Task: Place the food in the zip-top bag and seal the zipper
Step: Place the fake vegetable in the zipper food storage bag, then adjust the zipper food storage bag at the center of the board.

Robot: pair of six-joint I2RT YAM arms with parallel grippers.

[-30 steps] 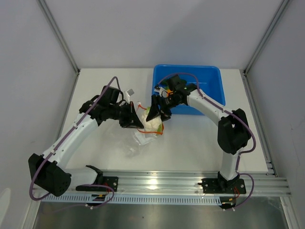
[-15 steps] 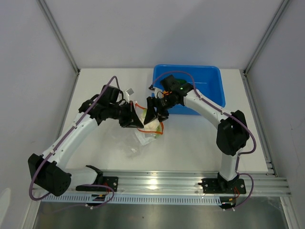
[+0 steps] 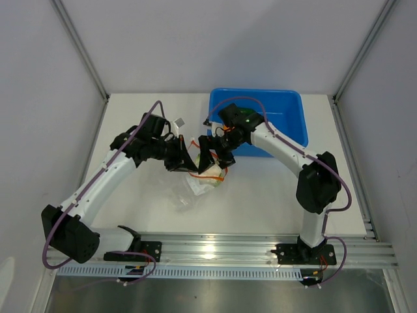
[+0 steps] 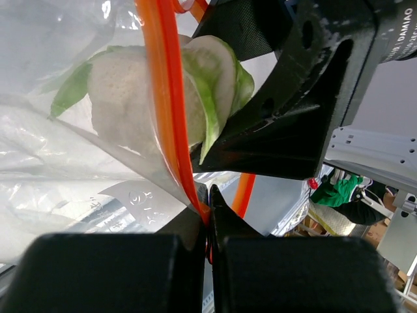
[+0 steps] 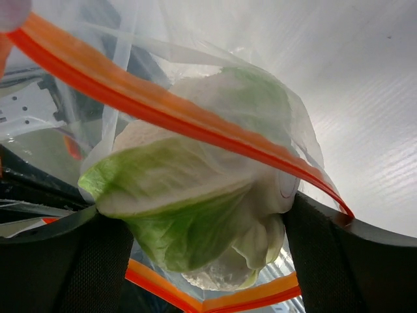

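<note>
The white cauliflower with green leaves (image 5: 195, 208) sits between my right gripper's (image 5: 202, 241) opening fingers at the mouth of the clear zip-top bag (image 3: 195, 186). The orange-red zipper (image 5: 169, 111) runs across the cauliflower, and a second run of the strip lies below it. My left gripper (image 4: 208, 205) is shut on the zipper strip (image 4: 166, 98) and holds the bag's mouth edge up. The left wrist view shows the cauliflower (image 4: 130, 91) through the plastic, with the right gripper's black finger behind it. From above, both grippers (image 3: 186, 160) (image 3: 212, 158) meet over the bag. The other food is partly visible in the blue bin, behind my right arm.
The blue bin (image 3: 287, 107) stands at the back right, and my right arm reaches across its near left corner. The bag's body lies crumpled on the white table (image 3: 260, 195) below the grippers. Grey walls close in the left and right sides.
My right gripper has shifted a little left and down with the cauliflower, into the bag's mouth. My left gripper has risen slightly, still holding the zipper.
</note>
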